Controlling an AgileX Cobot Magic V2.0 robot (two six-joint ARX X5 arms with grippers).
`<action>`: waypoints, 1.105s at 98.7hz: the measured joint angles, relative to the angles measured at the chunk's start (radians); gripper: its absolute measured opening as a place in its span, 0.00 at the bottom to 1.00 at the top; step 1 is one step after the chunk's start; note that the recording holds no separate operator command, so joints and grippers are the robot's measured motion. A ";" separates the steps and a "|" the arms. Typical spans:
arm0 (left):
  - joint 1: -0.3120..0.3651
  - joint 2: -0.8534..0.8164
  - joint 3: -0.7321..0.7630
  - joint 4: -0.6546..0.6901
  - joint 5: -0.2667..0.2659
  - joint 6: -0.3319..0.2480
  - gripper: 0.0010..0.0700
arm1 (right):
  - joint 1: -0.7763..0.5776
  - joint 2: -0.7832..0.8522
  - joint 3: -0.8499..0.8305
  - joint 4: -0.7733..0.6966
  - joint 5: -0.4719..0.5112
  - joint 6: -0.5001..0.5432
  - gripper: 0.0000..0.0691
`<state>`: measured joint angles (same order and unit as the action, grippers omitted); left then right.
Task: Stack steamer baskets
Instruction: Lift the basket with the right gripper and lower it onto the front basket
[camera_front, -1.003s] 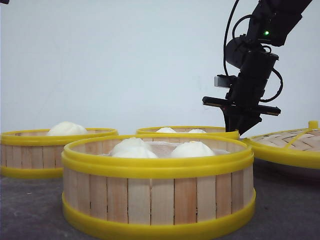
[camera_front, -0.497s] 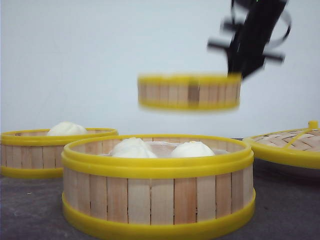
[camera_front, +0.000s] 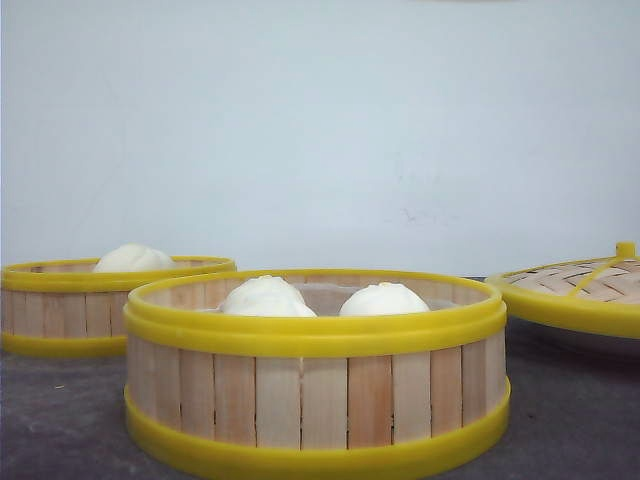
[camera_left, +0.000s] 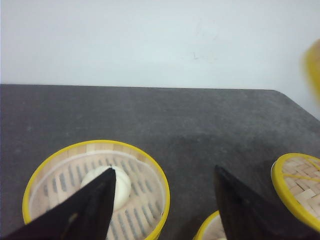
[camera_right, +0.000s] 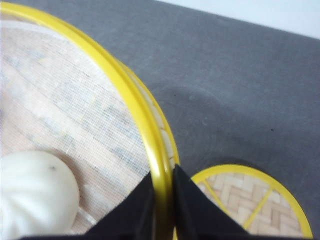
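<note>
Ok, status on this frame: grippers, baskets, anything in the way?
Right gripper shut on lifted basket's rim, bun inside. Left gripper open, empty. Two baskets on table. Lid off right; nothing blocking.

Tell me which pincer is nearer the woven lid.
Probably the right. The right pincer, clamped on a steamer basket rim, hangs well above the woven lid; the left pincer is off to its side.
</note>
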<state>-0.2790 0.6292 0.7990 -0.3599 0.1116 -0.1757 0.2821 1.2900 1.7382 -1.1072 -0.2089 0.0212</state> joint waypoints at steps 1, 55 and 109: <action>0.000 0.000 0.000 -0.001 0.000 0.000 0.53 | 0.001 -0.006 0.000 -0.005 0.000 0.000 0.04; 0.000 0.000 0.000 -0.023 0.000 0.000 0.53 | 0.144 -0.059 -0.385 0.163 0.003 0.000 0.04; 0.000 0.000 0.000 -0.025 0.016 0.000 0.53 | 0.259 0.122 -0.499 0.337 0.064 0.037 0.04</action>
<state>-0.2794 0.6292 0.7990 -0.3851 0.1276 -0.1757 0.5407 1.4124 1.2388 -0.7700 -0.1444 0.0582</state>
